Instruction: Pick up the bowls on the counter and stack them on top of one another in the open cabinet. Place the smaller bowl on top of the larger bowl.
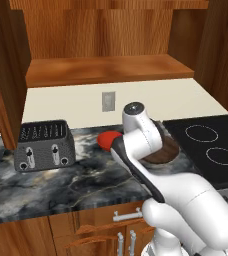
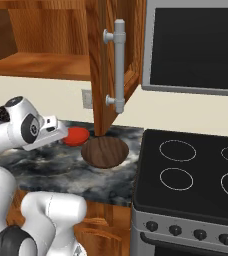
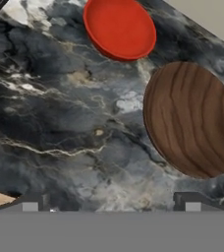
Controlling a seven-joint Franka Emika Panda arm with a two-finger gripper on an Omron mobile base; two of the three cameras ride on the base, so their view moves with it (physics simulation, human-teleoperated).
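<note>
Well apart fingers (image 3: 111, 204) above counter (image 3: 60, 123), brown bowl (image 3: 192, 118) up-right, red bowl (image 3: 120, 28) prob. farther off, neither touched.

We are in a rendered home kitchen: a dark veined marble tabletop (image 1: 61, 185) over wooden drawers, a grey slotted toaster (image 1: 44, 145), a black four-ring stovetop (image 2: 196, 172), and a reddish-brown wooden wall cabinet (image 1: 106, 70) above.

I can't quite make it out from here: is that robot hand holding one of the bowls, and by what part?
No, nothing is held. The gripper is open above the counter, and the red bowl and brown bowl both sit untouched on it.
</note>
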